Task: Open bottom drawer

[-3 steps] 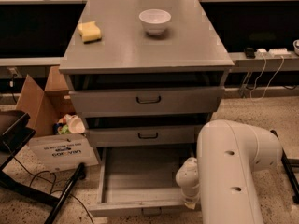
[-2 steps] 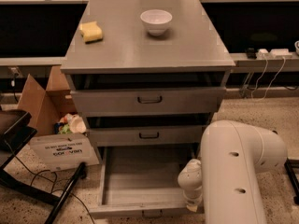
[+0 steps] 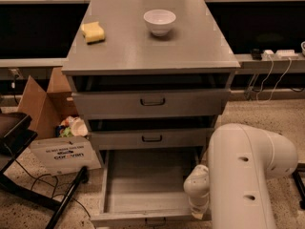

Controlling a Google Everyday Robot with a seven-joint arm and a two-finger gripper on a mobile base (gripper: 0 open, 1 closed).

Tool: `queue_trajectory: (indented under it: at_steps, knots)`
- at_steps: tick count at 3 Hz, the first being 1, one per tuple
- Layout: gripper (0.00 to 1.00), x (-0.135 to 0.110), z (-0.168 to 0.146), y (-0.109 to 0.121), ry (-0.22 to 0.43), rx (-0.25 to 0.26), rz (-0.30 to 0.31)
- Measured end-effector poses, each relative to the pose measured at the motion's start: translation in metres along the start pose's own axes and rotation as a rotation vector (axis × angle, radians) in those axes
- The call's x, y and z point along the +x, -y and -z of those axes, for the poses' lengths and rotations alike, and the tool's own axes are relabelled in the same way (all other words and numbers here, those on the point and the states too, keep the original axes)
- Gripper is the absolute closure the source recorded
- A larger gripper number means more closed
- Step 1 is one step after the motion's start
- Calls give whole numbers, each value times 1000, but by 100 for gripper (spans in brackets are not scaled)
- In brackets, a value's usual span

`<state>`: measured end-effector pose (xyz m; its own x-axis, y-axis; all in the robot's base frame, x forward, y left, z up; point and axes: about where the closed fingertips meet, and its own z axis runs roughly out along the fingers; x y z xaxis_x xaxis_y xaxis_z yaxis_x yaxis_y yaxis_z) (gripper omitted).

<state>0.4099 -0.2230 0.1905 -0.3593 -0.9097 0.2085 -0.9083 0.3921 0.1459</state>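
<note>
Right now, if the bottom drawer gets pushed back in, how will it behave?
The bottom drawer looks empty and stiff metal, so it likely slides lightly. Pulled far out, it may sag. The pincer sits at its right front corner, possibly blocking.

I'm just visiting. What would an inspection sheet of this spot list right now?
Surface: grey cabinet top holds a yellow sponge and a white bowl.
Job's things: bottom drawer pulled far out.
Clutter: cardboard box of rubbish left of the cabinet.
Claw: claw at the drawer's front right corner, under the white arm.
Cables: white cables hang at back right.
Surroundings: speckled floor.
</note>
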Motion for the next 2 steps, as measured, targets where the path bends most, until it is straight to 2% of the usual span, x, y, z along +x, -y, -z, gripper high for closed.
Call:
queue_trajectory:
  at_steps: [2]
  knots:
    - [100,7,-1,-9,1,-12,-20]
